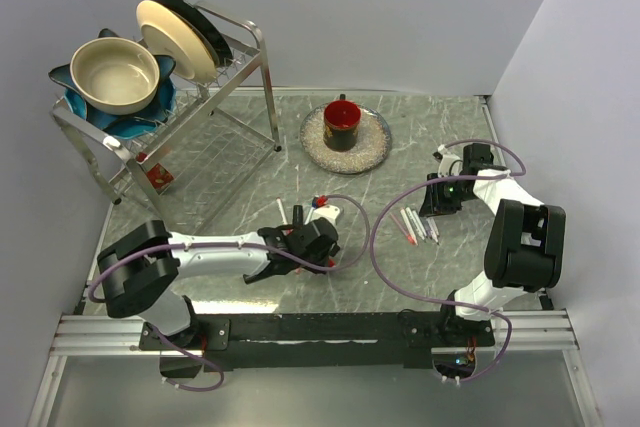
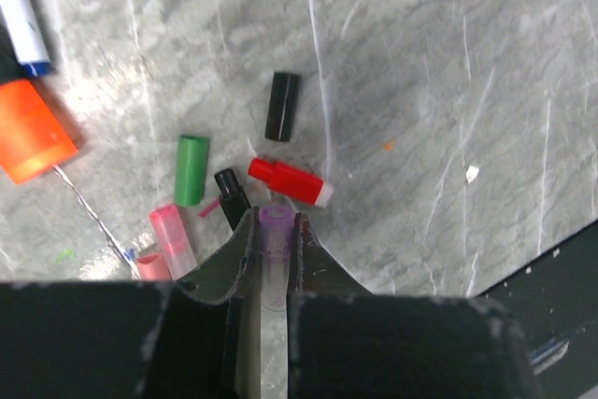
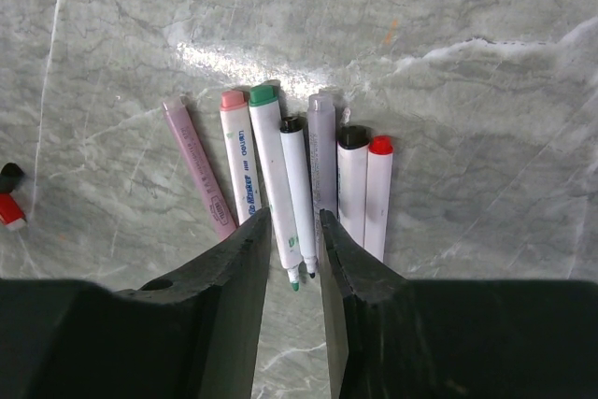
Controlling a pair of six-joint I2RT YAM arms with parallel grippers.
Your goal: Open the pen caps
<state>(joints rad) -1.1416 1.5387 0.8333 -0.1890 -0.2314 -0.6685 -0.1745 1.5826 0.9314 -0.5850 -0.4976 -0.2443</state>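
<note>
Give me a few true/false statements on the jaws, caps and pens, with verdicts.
1. The left jaws are shut on a purple cap. True.
2. The right jaws grip a pen lifted off the table. False: they stand open above the row of pens, which lie flat on the table.
3. A green cap lies loose on the table, with a red cap near it. True.
4. The mug on the plate is blue. False: the mug on the plate is red.
</note>
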